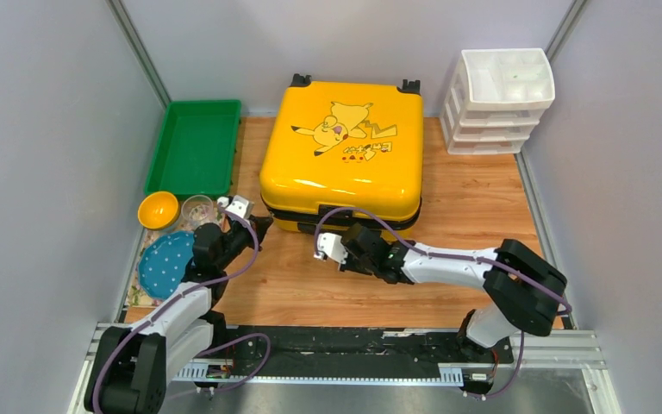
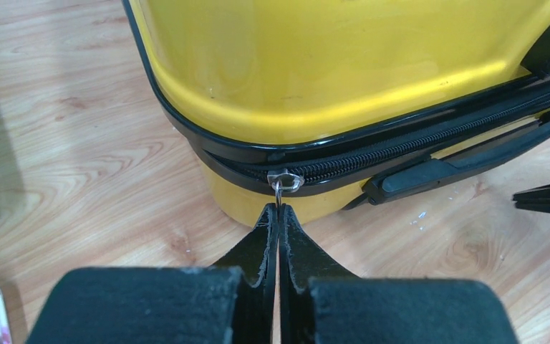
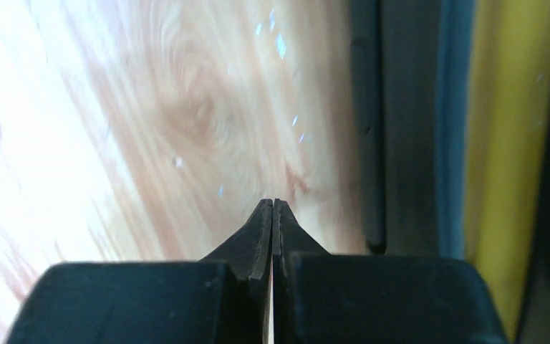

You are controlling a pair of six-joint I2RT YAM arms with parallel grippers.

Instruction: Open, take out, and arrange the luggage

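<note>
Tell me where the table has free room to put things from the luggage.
The widest bare wood lies right of the luggage, before the white drawer unit. A smaller patch: between left arm and right arm. The green tray holds nothing. Crowded: the left edge, with orange bowl, glass and blue plate.

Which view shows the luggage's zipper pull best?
Left wrist: the zipper pull sits sharp and centred on the luggage corner, with the left gripper shut on its ring. Top external: that corner is small and the pull cannot be made out. Right wrist: only blurred trim and yellow shell.
</note>
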